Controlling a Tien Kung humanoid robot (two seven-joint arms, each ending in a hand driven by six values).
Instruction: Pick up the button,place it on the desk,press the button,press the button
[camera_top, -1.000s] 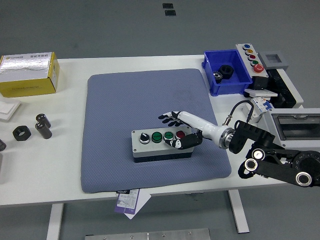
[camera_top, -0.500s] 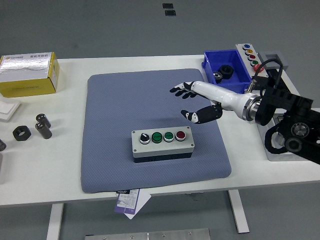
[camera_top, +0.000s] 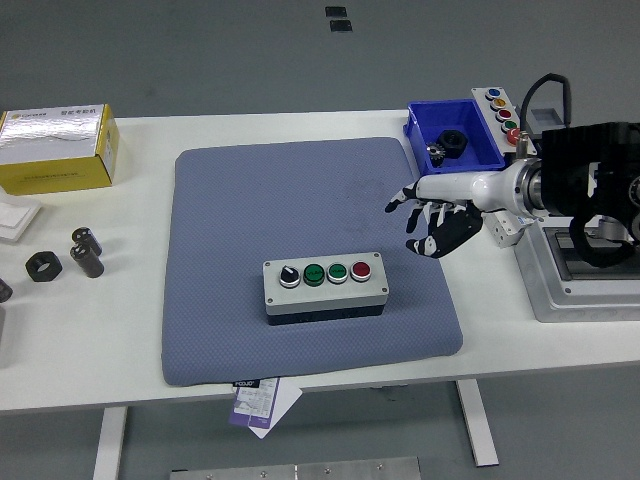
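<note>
The right hand (camera_top: 432, 222) has drawn back from the button box (camera_top: 325, 287). A second ago its fingers were down on the box at the red button's end; now the hand hangs above the right edge of the grey mat (camera_top: 300, 260), well apart from the box and closer to the blue bin (camera_top: 455, 145) near the bench's far right corner. The box has not shifted: it lies flat on the mat toward the bench's near edge, with its black selector, two green buttons and red button facing up. By the look of it, the box is already set down and one press has likely been made, so the arm is either finishing or resetting for the second press; which one cannot be read from here.

The fingers (camera_top: 412, 195) are half curled, with the thumb apart below them. They hold nothing and touch nothing.

The left hand is out of view. A yellow box (camera_top: 60, 150) sits at the bench's far left corner, and a second button panel (camera_top: 503, 115) lies beyond the bin.
</note>
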